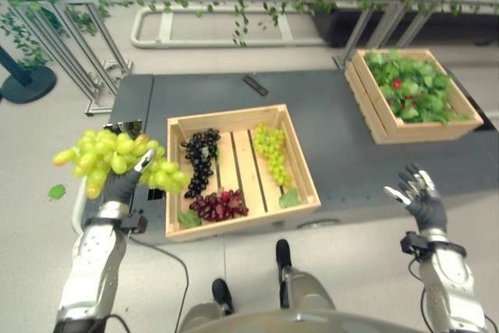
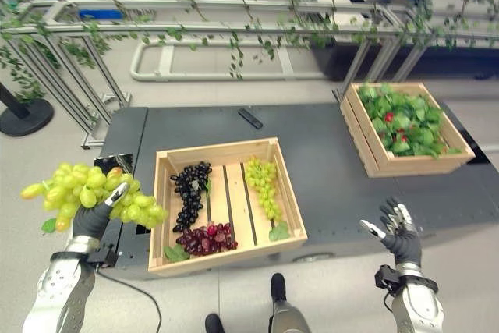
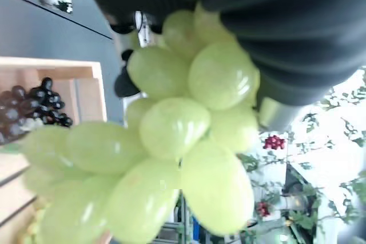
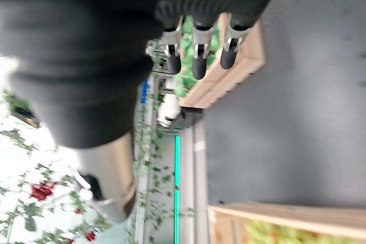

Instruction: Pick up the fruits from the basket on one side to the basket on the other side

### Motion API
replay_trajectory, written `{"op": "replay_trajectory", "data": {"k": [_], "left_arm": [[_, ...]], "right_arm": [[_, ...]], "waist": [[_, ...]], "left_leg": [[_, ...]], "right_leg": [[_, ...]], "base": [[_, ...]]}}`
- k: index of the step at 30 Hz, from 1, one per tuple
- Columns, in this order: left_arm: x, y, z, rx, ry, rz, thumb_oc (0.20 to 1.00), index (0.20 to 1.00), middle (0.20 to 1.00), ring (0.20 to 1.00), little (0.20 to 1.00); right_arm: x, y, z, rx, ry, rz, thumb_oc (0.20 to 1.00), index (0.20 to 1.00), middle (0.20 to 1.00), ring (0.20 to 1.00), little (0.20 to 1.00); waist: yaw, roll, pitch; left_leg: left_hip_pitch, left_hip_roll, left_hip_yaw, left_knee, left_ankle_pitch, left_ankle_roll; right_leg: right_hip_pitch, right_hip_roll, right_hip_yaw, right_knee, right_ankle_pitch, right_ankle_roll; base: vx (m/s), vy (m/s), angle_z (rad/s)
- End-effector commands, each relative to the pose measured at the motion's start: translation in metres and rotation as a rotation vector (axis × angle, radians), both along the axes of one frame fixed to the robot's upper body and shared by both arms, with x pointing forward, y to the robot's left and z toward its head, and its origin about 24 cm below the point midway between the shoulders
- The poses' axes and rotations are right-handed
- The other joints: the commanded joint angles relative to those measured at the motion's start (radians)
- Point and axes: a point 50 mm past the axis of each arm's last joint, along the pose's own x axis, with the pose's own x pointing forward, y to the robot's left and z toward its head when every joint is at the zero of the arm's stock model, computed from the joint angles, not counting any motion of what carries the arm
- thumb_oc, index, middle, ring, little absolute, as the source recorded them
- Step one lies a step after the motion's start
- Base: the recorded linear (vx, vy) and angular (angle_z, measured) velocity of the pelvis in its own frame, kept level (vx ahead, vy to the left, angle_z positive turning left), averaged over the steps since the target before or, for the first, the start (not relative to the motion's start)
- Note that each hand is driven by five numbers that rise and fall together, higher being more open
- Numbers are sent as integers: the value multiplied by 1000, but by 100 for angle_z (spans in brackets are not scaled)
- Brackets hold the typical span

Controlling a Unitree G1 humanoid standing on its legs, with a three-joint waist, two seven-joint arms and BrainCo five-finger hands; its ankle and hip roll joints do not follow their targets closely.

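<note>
Grapes point(image 1: 117, 163), a green bunch, sit in the left robot hand point(image 1: 123, 185), whose fingers curl round them, held up off the left edge of the dark surface point(image 1: 327, 115). Nearby, the wooden crate point(image 1: 304, 165) holds black, red and green bunches. Right robot hand point(image 1: 419, 195) hovers with fingers spread, well apart from the leaf-filled crate point(image 1: 374, 118).

The left hand point(image 1: 122, 185) is mostly buried behind the green grapes point(image 1: 117, 161) it holds up, its fingers largely hidden. In the far crate point(image 1: 409, 95), small red bits among the leaves are too tiny to identify. The dark object point(image 1: 255, 84) on the table is unclear.
</note>
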Motion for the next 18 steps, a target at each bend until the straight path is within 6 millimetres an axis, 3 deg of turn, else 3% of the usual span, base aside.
{"op": "replay_trajectory", "data": {"k": [1, 3, 4, 6, 7, 8, 9, 10, 11, 12, 13, 15, 16, 17, 18], "left_arm": [[-8, 12, 46, 119, -224, 45, 200, 200, 200, 200, 200], [-9, 12, 46, 120, -229, 51, 200, 200, 200, 200, 200], [-10, 14, 47, 138, -233, 72, 200, 200, 200, 200, 200], [-11, 16, 47, 147, -228, 94, 200, 200, 200, 200, 200], [-11, 16, 47, 147, -228, 95, 200, 200, 200, 200, 200], [-14, 19, 47, 149, -234, 120, 200, 200, 200, 200, 200], [-15, 20, 44, 138, -226, 133, 200, 200, 200, 200, 200], [-15, 20, 43, 137, -226, 132, 200, 200, 200, 200, 200], [-18, 20, 34, 106, -199, 149, 200, 200, 200, 200, 200], [-18, 20, 34, 105, -200, 149, 200, 200, 200, 200, 200], [-19, 16, 20, 36, -153, 147, 200, 200, 200, 200, 200], [-20, 13, 15, 25, -133, 133, 200, 200, 200, 200, 200], [-17, 11, 8, 25, -103, 125, 200, 200, 200, 200, 200], [-16, 11, 8, 25, -104, 125, 200, 200, 200, 200, 200], [-20, 8, 6, 22, -92, 101, 200, 200, 200, 200, 200]], "right_arm": [[18, 3, 27, -74, -142, 48, 1000, 1000, 1000, 1000, 1000], [16, 2, 24, -114, -109, 55, 1000, 1000, 1000, 1000, 1000], [15, 0, 23, -122, -99, 58, 1000, 1000, 1000, 1000, 1000], [11, -3, 24, -141, -86, 61, 1000, 1000, 1000, 1000, 1000], [10, -3, 24, -141, -86, 61, 1000, 1000, 1000, 1000, 1000], [10, -8, 31, -167, -98, 67, 1000, 1000, 1000, 1000, 1000], [9, -12, 34, -170, -108, 58, 1000, 1000, 1000, 1000, 1000], [9, -12, 34, -171, -109, 58, 1000, 1000, 1000, 1000, 1000], [5, -19, 36, -186, -107, 47, 1000, 1000, 1000, 1000, 1000], [5, -19, 37, -187, -108, 47, 1000, 1000, 1000, 1000, 1000], [-4, -28, 34, -191, -88, 9, 1000, 1000, 1000, 1000, 1000], [-10, -33, 35, -209, -76, -4, 1000, 1000, 1000, 1000, 1000], [-11, -41, 39, -261, -73, -41, 1000, 1000, 1000, 1000, 1000], [-11, -41, 39, -261, -74, -41, 1000, 1000, 1000, 1000, 1000], [-11, -41, 38, -277, -53, -30, 1000, 1000, 1000, 1000, 1000]], "waist": [[49, -39, -110], [77, -62, -128], [84, -77, -128], [107, -80, -119], [107, -76, -120], [120, -69, -98], [132, -54, -81], [133, -47, -81], [139, -23, -60], [139, -17, -59], [139, 5, -46], [127, 18, -37], [99, 13, -5], [99, 15, -4], [79, -8, 7]], "left_leg": [[-110, -82, -103, 23, -4, 20], [-180, -66, -95, 81, 14, 14], [-214, -48, -95, 113, 30, 9], [-279, -2, -117, 159, 77, -19], [-283, 2, -119, 159, 81, -20], [-326, 45, -147, 160, 149, -58], [-347, 72, -165, 142, 210, -91], [-347, 79, -168, 136, 219, -92], [-339, 104, -191, 80, 281, -137], [-338, 109, -193, 74, 288, -138], [-327, 131, -202, -32, 324, -178], [-319, 140, -202, -66, 332, -185], [-307, 152, -145, -20, 302, -182], [-311, 154, -146, -14, 301, -181], [-273, 121, -161, 224, 203, -147]], "right_leg": [[199, 34, 51, 63, -142, -17], [279, 67, 112, 43, -122, -18], [299, 76, 136, 32, -141, -27], [327, 88, 121, -37, -268, -76], [324, 93, 120, -38, -265, -78], [338, 122, 100, -103, -325, -110], [351, 147, 86, -159, -321, -122], [351, 155, 87, -165, -312, -125], [373, 176, 56, -231, -305, -129], [373, 183, 57, -237, -297, -131], [403, 199, 37, -309, -280, -139], [417, 210, 24, -340, -259, -147], [411, 204, -15, -351, -230, -156], [411, 207, -15, -352, -228, -157], [371, 178, -40, -357, -172, -157]], "base": [[-143, -202, -9], [-250, -288, -10], [-350, -333, -12], [-291, -274, -4], [-395, -334, -16], [-512, -418, -42], [-517, -418, -35], [-489, -369, -19], [-304, -206, -1], [-548, -415, 5], [-288, -214, 20], [-388, -244, 54], [-400, -203, 75], [-627, -250, 120], [-427, -117, 76]]}}
